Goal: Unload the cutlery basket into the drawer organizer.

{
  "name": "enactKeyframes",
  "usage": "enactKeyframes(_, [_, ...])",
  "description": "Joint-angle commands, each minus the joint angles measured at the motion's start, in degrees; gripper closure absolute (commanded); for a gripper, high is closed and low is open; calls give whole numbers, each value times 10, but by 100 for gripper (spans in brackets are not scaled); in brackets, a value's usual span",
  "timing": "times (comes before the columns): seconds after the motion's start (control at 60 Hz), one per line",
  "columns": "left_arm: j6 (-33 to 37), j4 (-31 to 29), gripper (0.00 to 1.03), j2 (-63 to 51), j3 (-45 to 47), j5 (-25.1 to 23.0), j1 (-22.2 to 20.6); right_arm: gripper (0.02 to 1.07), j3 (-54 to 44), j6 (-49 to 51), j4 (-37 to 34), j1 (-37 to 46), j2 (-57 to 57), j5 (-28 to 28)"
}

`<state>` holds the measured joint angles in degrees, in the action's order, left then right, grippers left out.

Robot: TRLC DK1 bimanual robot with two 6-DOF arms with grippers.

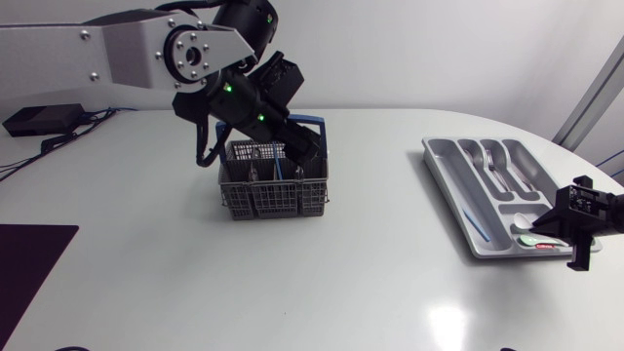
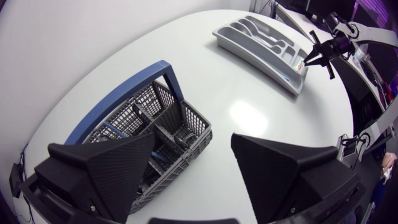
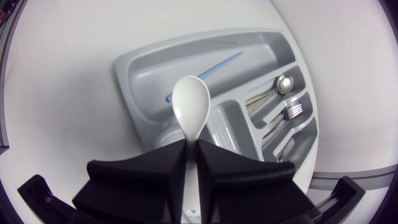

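Seen from above, the left gripper point(image 1: 298, 159) hung over the cutlery basket point(image 1: 275, 180) toward the counter's far edge. The drawer organizer point(image 1: 458, 195) lay by the right edge, with the right gripper point(image 1: 542, 231) at its near end. At the left wrist, the gripper stood spread above the basket. At the right wrist, the gripper pinched a white spoon point(image 3: 191, 106) over the organizer.

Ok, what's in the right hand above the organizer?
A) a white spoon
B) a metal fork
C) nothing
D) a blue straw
A: the right hand is shut on the handle of a white spoon, whose bowl sticks out ahead of it over the drawer organizer.
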<state>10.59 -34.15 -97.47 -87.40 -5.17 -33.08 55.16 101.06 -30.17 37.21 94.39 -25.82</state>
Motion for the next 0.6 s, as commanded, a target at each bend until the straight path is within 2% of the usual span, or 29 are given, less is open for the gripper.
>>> enactKeyframes(0.0, [7,3,17,-11,18,9,-7,101,24,49,5,12,29,9])
enactKeyframes(0.167, [15,3,17,-9,27,23,-13,100,48,78,25,19,60,39])
enactKeyframes(0.367, [15,3,17,-1,39,38,-15,81,41,101,68,23,85,82])
enactKeyframes(0.5, [14,3,17,1,41,58,-16,61,30,101,95,26,89,88])
enactKeyframes(0.583, [11,3,17,1,40,68,-21,52,24,96,118,28,87,88])
